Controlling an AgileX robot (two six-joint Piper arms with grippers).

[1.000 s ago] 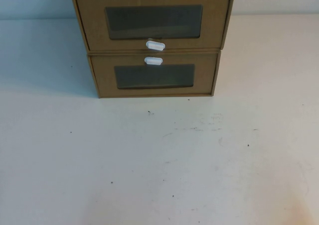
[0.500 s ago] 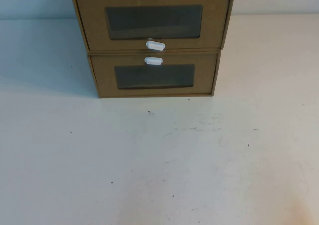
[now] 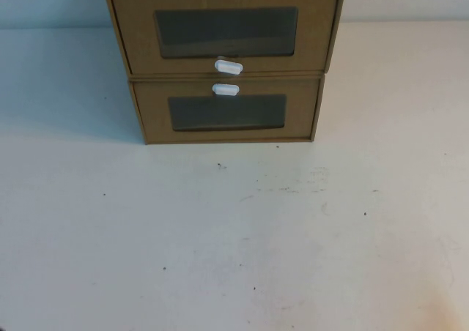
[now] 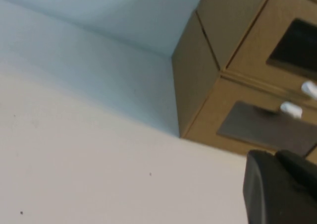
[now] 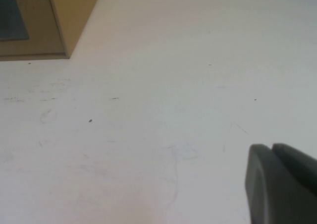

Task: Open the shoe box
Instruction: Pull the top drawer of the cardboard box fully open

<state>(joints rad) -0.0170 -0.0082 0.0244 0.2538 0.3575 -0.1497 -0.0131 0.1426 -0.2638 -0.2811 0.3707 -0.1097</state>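
Jaws pressed together, empty, on both arms: my left gripper (image 4: 275, 159) hangs over the white tabletop (image 3: 234, 236) off the left front corner of two stacked brown cardboard shoe boxes (image 3: 143, 53), my right gripper (image 5: 272, 152) off their right front corner. Both boxes stand closed, far centre.

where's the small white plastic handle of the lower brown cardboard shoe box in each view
High view: white handle on the front of the lower box, top centre.
Left wrist view: white handle on that front, beyond the shut left gripper.
Right wrist view: not in it; shut right gripper over the table.
Shared landmark: the lower box.
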